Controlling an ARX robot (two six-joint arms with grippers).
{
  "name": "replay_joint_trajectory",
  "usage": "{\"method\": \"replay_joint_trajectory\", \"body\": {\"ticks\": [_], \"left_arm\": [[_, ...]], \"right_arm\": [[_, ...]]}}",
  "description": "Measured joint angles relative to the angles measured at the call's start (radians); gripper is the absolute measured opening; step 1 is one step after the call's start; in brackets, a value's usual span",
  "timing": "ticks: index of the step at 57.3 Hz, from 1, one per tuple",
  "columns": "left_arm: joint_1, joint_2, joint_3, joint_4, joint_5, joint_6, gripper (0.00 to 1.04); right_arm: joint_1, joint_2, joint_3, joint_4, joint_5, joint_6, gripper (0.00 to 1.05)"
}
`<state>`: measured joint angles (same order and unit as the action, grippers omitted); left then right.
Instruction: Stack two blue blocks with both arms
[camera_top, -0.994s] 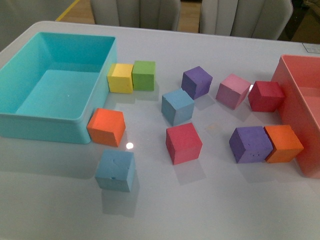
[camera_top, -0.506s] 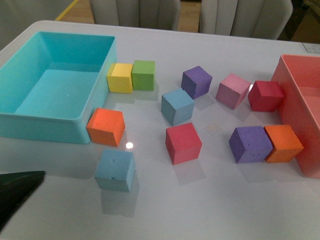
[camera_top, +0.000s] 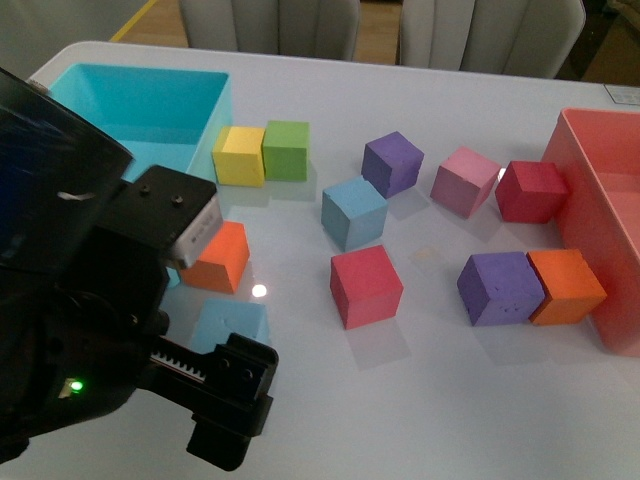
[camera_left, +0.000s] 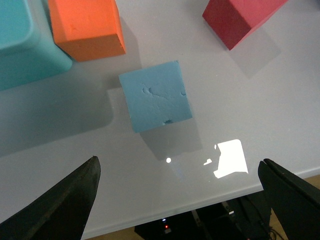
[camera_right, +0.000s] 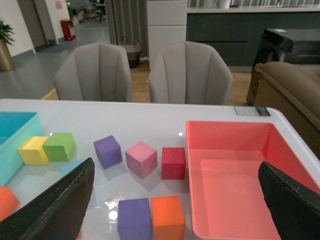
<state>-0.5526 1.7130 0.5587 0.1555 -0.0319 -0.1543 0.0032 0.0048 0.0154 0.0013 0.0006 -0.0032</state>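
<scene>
One blue block (camera_top: 353, 212) sits mid-table between the purple and red cubes. The other blue block (camera_top: 228, 322) lies nearer the front, just below an orange cube (camera_top: 222, 258), and my left arm hides part of it. In the left wrist view this dented blue block (camera_left: 156, 96) lies on the table ahead of my left gripper (camera_left: 178, 162), which hangs open and empty above it, fingers (camera_left: 75, 200) wide apart. My right gripper (camera_right: 175, 167) is open, empty and high over the table; it does not show in the front view. A sliver of blue block (camera_right: 70, 167) peeks beside its finger.
A turquoise bin (camera_top: 150, 100) stands at the back left and a pink-red tray (camera_top: 600, 200) at the right. Scattered cubes: yellow (camera_top: 240, 156), green (camera_top: 286, 150), purple (camera_top: 391, 163), pink (camera_top: 465, 181), dark red (camera_top: 532, 190), red (camera_top: 366, 285), purple (camera_top: 500, 288), orange (camera_top: 566, 285). The table's front edge (camera_left: 200, 205) is close.
My left arm has come into the front view from the lower left and now covers part of the near blue block and the bin. No cube has moved.
</scene>
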Motion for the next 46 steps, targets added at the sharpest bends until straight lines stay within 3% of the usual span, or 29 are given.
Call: {"method": "replay_joint_trajectory", "body": {"ticks": [46], "left_arm": [[-0.019,0.249,0.172,-0.014,-0.037,0.007,0.96]], "right_arm": [[0.0,0.0,0.0,0.0,0.0,0.0,0.96]]}}
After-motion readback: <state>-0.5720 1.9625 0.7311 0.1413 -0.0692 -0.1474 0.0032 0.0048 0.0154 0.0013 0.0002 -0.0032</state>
